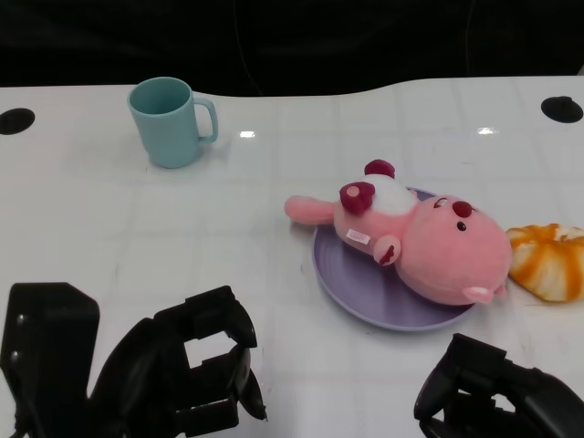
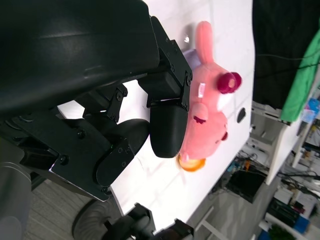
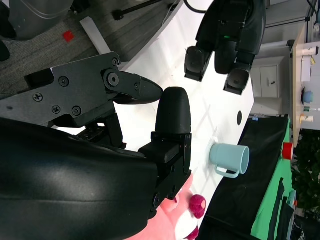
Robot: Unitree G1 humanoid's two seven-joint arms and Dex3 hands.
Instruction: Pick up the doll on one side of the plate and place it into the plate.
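Observation:
A pink plush doll [image 1: 420,238] with dark red feet lies on its side across the purple plate [image 1: 351,290] at the table's right, its tail sticking out past the plate's left rim. The doll [image 2: 207,125] also shows in the left wrist view, and a bit of the doll [image 3: 172,222] in the right wrist view. My left hand [image 1: 187,374] hovers low at the front left, empty, fingers closed. Empty too, my right hand [image 1: 493,388] sits at the front right, just short of the plate.
A teal mug [image 1: 171,120] stands at the back left; the mug [image 3: 230,158] appears in the right wrist view too. An orange and white plush [image 1: 550,260] lies right of the plate. Black round holes mark the table's far corners.

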